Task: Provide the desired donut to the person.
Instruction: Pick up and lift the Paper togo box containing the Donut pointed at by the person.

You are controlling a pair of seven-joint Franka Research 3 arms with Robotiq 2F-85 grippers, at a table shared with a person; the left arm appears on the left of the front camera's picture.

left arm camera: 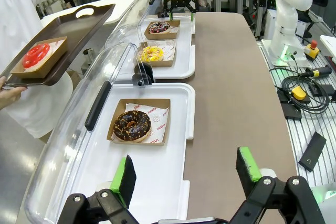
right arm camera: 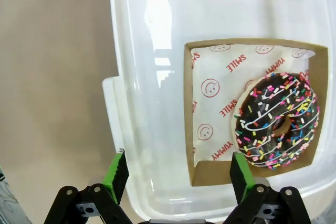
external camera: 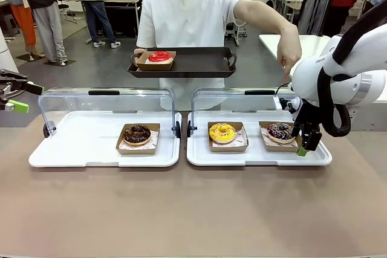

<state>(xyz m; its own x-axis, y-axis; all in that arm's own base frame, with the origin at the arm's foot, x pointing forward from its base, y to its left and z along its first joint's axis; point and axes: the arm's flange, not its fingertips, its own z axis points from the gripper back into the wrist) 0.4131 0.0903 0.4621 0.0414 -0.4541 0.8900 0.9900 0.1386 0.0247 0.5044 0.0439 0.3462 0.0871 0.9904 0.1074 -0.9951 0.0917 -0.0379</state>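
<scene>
While the person (external camera: pixel 190 16) stands just beyond the far edge of the right display tray (external camera: pixel 254 156), facing the robot, they hold a dark brown serving tray (external camera: pixel 202 64) level. Its long axis runs parallel to that tray's long side, and it sits above and beyond the gap between that tray and the one to its left. One hand (external camera: pixel 291 49) reaches over the right display tray's far right corner, index finger pointing down at that end. The serving tray carries one cardboard box with a red donut (external camera: pixel 159 57) at its left end. Right display tray: clear lid (external camera: pixel 236 101) swung up at the far edge, two boxes inside. The left box has a yellow donut (external camera: pixel 222 132), the right box a sprinkled chocolate donut (external camera: pixel 280 131) at the end the finger points to. Just left of it is a second display tray (external camera: pixel 78 143), lid up too, one box with a dark chocolate donut (external camera: pixel 137 133). Right gripper (external camera: pixel 305 147) hangs at the right display tray's near right corner, jaws spread wide, nothing between them. In its wrist view one finger is over the sprinkled donut's box edge, the other over the tray rim; contact can't be told. Left gripper (external camera: pixel 25 96) is well left of the right display tray, past the second one, above the table, jaws wide, holding nothing.
</scene>
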